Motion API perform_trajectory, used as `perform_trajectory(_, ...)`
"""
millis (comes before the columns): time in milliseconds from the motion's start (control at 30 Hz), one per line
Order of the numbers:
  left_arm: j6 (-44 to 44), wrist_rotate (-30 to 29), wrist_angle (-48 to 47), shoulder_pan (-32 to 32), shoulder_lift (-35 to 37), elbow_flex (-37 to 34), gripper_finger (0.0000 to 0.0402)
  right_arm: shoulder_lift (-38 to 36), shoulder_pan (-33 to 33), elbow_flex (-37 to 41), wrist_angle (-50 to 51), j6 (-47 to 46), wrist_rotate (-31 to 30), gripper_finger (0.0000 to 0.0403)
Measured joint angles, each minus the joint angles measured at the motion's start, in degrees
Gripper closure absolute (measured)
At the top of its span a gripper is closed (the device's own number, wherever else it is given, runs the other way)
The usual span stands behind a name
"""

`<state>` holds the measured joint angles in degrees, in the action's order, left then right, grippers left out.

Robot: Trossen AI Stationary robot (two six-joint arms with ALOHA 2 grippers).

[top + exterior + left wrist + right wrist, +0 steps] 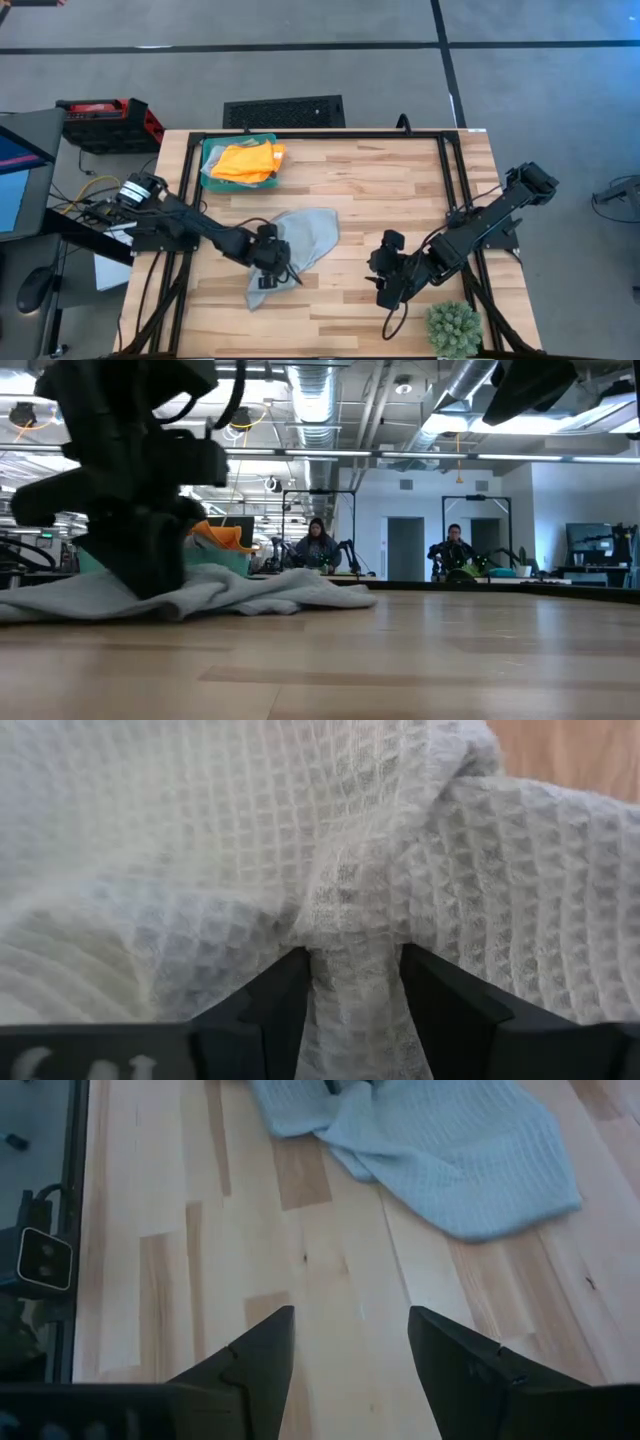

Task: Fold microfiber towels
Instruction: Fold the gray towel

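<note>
**Left gripper open over grey towel at mid-table**

The wooden table (400, 180) carries a green tray (212, 150) at its far left, holding the orange towel (248, 162). The pale grey towel (305, 238) lies crumpled left of centre — the left gripper (268, 252) is open over a fold of it. The right gripper (384, 270) waits right of centre, fingers apart. A spiky plant ball (455, 328) sits near right.

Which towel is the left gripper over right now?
The pale grey towel, crumpled mid-table: the left gripper is over a fold of its waffle weave, its fingers apart. The orange towel lies untouched in the green tray at the far edge.
</note>
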<state>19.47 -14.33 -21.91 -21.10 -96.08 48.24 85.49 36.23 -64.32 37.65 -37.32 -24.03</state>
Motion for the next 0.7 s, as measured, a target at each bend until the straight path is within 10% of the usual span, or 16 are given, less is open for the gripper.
perform_trajectory(233,-4.26,-2.53,-6.41,-0.64,0.14,9.81,0.0244,0.00,0.00,-0.01,-0.22,0.30,0.00,0.0182)
perform_trajectory(700,30.21,1.05,-24.70,-17.94,0.26,16.60,0.0244,0.00,0.00,-0.01,-0.44,0.30,0.00,0.0182)
